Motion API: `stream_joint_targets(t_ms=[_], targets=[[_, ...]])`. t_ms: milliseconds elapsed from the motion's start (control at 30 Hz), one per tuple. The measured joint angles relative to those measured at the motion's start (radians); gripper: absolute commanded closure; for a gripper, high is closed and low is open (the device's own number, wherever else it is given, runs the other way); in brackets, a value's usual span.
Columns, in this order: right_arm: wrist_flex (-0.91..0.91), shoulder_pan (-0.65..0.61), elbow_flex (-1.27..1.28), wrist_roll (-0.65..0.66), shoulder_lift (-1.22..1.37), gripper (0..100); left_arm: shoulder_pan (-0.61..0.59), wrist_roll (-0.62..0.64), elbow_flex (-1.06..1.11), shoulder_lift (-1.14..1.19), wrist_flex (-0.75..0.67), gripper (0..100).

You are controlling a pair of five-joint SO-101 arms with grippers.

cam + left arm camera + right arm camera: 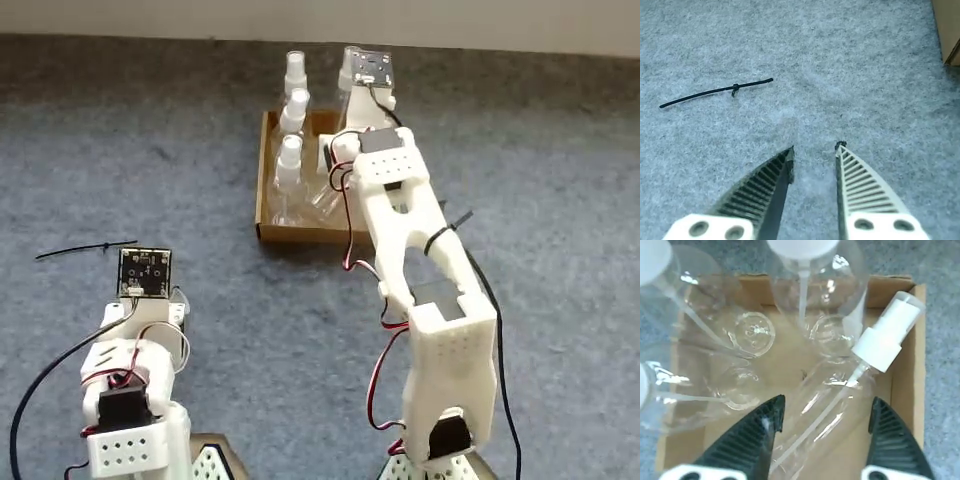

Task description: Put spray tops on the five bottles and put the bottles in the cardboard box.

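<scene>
High view: cardboard box (268, 190) sits on the grey tabletop (150, 150). Three clear upright bottles (289, 160) with white tops stand in a row inside it, long axes vertical. The right arm (410, 240) stretches over the box. The left arm (135, 340) is well apart from the box.

Left wrist view: left pincer (815, 148) is partly open with nothing in it, over bare tabletop. A black cable tie (715, 91) lies near, and a box corner shows at the edge.

Right wrist view: right pincer (827, 401) is partly open over the box, one finger on either side of the slanted bottle (815, 425); contact cannot be told. The bottle's long axis runs diagonally across the box floor, and its spray top (887, 335) points at a side wall, away from the pincer. Whether it lies flat or leans is unclear.
</scene>
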Motion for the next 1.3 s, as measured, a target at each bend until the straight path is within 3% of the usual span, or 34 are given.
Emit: stream_joint_targets(t_ms=[1300], targets=[[0.043, 0.049, 0.035, -0.002, 0.0, 82.1, 0.0, 0.0, 0.0, 0.0, 0.0, 87]])
